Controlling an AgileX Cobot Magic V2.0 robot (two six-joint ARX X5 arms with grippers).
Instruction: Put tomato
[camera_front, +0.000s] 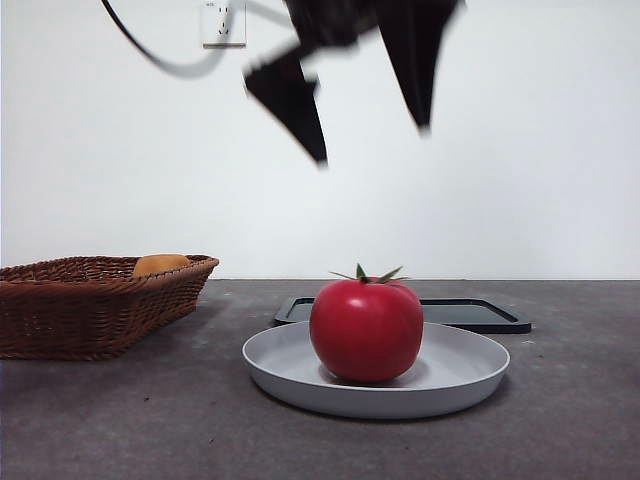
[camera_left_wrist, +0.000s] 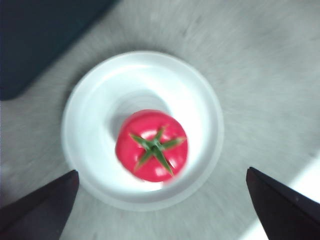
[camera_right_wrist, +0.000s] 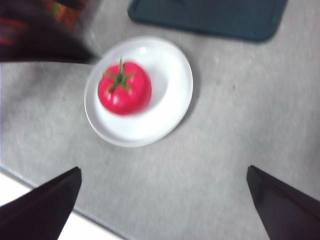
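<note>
The tomato (camera_front: 366, 331) sits upright inside the white plate (camera_front: 470, 375), a bit off the middle, with its green stem up. It rests on its flat bottom, so it does not roll. The left end effector (camera_left_wrist: 160, 210) hangs above the plate, jaws wide apart and holding nothing. The right end effector (camera_right_wrist: 162, 205) is wide open and empty too, off to one side. The put-down looks done. A basket (camera_front: 90, 300) with an orange fruit (camera_front: 160, 264) stands near the table's left edge.
</note>
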